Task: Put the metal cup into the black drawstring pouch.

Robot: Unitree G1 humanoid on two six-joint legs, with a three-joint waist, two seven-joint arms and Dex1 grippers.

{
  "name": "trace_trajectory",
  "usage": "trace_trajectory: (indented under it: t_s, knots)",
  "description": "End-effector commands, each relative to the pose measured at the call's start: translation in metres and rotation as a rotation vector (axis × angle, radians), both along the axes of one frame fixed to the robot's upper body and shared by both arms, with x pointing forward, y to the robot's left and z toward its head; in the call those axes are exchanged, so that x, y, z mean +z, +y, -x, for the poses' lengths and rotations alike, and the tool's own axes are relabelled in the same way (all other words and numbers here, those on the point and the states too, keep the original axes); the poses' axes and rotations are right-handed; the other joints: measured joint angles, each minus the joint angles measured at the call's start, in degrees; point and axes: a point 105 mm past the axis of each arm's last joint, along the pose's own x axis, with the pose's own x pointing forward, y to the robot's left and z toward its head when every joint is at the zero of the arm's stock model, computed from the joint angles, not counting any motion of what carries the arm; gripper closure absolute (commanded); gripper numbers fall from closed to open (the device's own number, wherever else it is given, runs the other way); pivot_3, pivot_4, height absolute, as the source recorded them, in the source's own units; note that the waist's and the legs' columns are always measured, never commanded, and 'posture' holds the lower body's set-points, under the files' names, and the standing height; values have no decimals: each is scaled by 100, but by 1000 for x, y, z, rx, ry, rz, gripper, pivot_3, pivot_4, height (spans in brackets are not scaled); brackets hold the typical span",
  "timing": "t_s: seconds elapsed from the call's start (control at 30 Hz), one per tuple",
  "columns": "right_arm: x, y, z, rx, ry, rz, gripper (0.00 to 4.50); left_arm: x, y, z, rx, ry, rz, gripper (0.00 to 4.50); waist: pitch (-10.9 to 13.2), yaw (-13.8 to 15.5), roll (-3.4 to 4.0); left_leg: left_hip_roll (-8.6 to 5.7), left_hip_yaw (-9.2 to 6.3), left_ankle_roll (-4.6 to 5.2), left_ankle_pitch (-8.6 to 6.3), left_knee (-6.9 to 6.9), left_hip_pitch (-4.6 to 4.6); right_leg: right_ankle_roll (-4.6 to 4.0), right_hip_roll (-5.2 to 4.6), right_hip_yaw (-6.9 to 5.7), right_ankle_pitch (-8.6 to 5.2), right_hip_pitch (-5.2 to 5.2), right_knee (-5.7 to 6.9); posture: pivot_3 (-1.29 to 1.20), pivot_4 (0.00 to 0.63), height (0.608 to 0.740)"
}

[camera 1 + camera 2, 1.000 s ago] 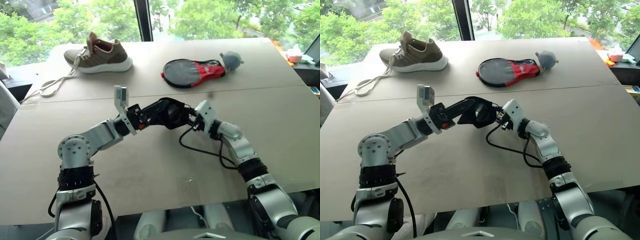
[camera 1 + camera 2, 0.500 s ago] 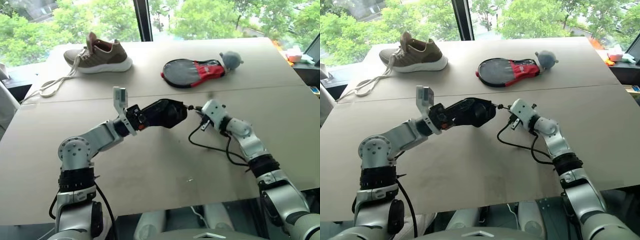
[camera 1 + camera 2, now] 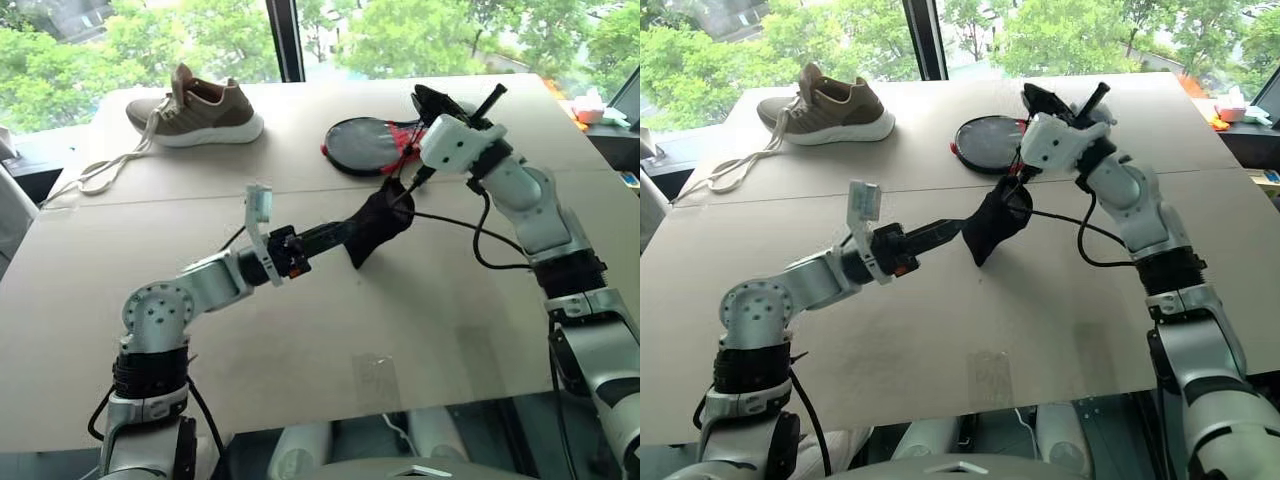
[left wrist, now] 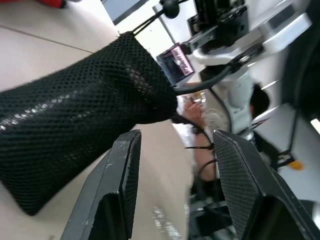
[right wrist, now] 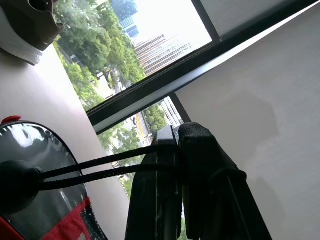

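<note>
Brown and white-soled, a shoe [image 3: 197, 105] sits at the far left of the counter [image 3: 300, 330], its pale lace [image 3: 105, 170] trailing toward the near edge. Nearer and right of it, the left gripper [image 3: 325, 236] points level across the counter; in the left wrist view its two fingers [image 4: 117, 185] stand apart with nothing between them, the pouch [image 4: 75, 117] lying just past their tips. The pouch [image 3: 375, 225] is black mesh and hangs in the air between the two arms, its lower corner drooping toward the counter and its mouth drawn up to the right. From that mouth the cord [image 5: 100, 167] runs up to the right gripper [image 3: 455, 105], which is raised above the far part of the counter; the right wrist view shows its fingers [image 5: 200, 165] pressed together on the two cord strands, with the cord's stopper [image 5: 15, 182] just beside. Behind the pouch lies a black-and-red paddle case [image 3: 365, 145], partly hidden by the right arm. I cannot tell where the cup is; the pouch looks bulged, but its contents are hidden.
</note>
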Motion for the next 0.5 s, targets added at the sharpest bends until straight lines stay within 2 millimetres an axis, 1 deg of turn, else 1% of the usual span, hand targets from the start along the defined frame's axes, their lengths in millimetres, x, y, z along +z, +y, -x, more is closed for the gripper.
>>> trace_trajectory:
  t_s: [0.03, 0.13, 0.2, 0.4, 0.5]
  knots:
    - [38, 15, 24, 75, -144, 28, 4500, 14, -7, -1, -1, -265, -158, 2136, 0, 1, 0, 0, 2, 0, 0, 0, 0, 0, 0, 1, 0, 0, 0, 0, 150, 736]
    - [46, 19, 28, 87, -169, 36, 4500, 22, -6, -13, 66, -409, -220, 2136, 0, 2, 0, 1, 6, 0, 0, 0, 4, 0, 0, 4, 0, 2, -1, 0, 150, 736]
    - [50, 22, 30, 95, -180, 42, 4500, 35, -8, -18, 92, -491, -192, 2136, 0, 4, 0, 1, 6, 0, 0, 0, 3, 0, 0, 3, 0, 2, -2, 0, 150, 736]
    - [56, 30, 35, 120, -201, 53, 4500, 70, -10, -28, 143, -583, -58, 2136, 0, 12, 0, 1, 1, 1, 0, 2, -3, 0, -4, -3, 0, 0, -4, 0, 150, 736]
    - [58, 34, 37, 130, -210, 54, 4500, 80, -12, -34, 159, -619, -48, 2136, 0, -7, 0, 1, -1, 1, 0, 0, -3, 0, -2, -5, 0, -2, -3, 0, 150, 736]
